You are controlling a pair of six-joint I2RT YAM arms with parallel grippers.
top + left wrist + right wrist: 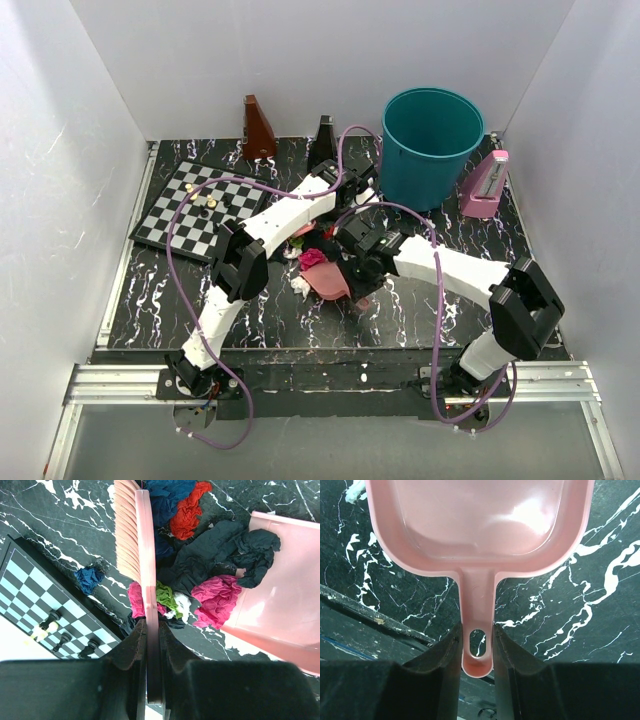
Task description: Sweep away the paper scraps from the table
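Note:
My left gripper (pixel 153 630) is shut on the pink brush (pixel 137 535), bristles facing left. To the brush's right lie several paper scraps: red (pixel 187 511), dark blue (pixel 165 497), dark wads (pixel 210 555), magenta (pixel 216 600), green (pixel 166 595) and white (pixel 183 605). One blue scrap (pixel 89 577) lies alone left of the brush. The dark and magenta wads lie at the lip of the pink dustpan (pixel 280 610). My right gripper (pixel 477 635) is shut on the dustpan's handle (pixel 477 605); the pan (pixel 480 525) looks empty in that view. From above, the scraps (pixel 312 258) and the dustpan (pixel 330 283) lie mid-table (pixel 400 310).
A chessboard (pixel 195 208) with a few pieces lies at the left, and also shows in the left wrist view (pixel 45 610). A teal bin (pixel 430 145) stands at the back right, a pink metronome (pixel 484 185) beside it. A brown metronome (pixel 258 128) and a black one (pixel 322 140) stand at the back.

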